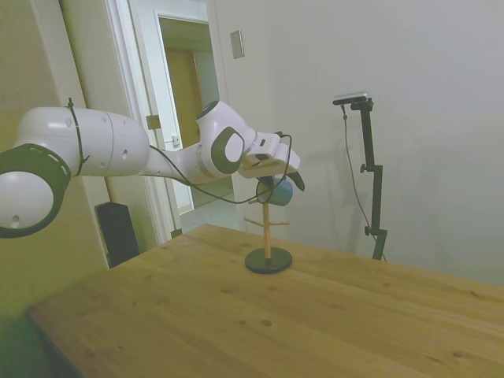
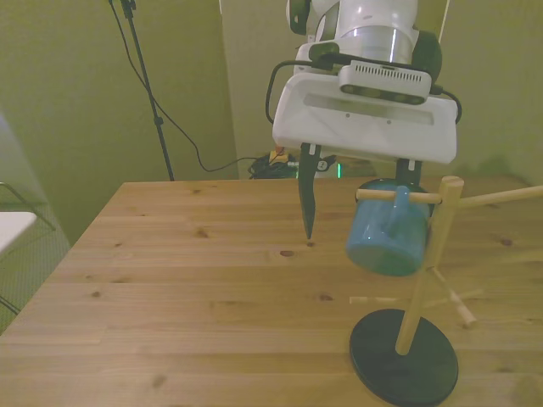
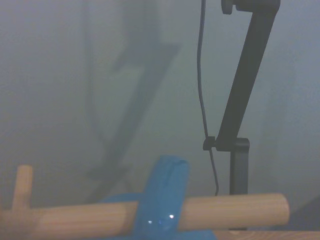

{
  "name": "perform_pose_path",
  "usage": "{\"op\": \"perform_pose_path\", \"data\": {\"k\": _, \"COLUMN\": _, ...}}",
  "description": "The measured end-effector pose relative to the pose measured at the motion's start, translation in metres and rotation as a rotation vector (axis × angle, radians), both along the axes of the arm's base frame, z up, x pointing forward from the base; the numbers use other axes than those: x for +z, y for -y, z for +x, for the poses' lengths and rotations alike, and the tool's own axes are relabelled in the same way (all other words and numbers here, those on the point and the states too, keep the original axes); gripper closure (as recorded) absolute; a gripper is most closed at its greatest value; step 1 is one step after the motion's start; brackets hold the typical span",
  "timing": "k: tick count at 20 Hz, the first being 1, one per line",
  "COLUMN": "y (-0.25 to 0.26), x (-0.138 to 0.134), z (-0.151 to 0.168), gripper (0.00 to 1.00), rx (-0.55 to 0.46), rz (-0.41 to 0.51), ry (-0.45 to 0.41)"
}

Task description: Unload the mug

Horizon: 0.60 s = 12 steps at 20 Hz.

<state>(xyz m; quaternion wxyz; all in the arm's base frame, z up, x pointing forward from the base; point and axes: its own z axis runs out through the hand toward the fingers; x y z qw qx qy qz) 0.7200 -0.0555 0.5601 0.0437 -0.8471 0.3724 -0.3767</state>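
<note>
Your gripper was spread wide open around the mug, which hung by its handle on a peg of the wooden rack. Couldn't see inside the mug.

Light-blue mug hangs by its handle, apparently tilted.

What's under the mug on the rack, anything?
The mug hangs by its handle on a peg of the wooden rack. Below it: bare table and the edge of the rack's dark base. The mug's inside cannot be seen. The gripper straddles it, open.
</note>
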Motion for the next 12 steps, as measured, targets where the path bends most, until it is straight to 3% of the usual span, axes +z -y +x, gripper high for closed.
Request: {"op": "perform_pose_path", "data": {"k": 12, "y": -0.012, "x": 0.0, "z": -0.001, "gripper": 1.0, "rx": 0.012, "rz": -0.004, "ry": -0.007}}
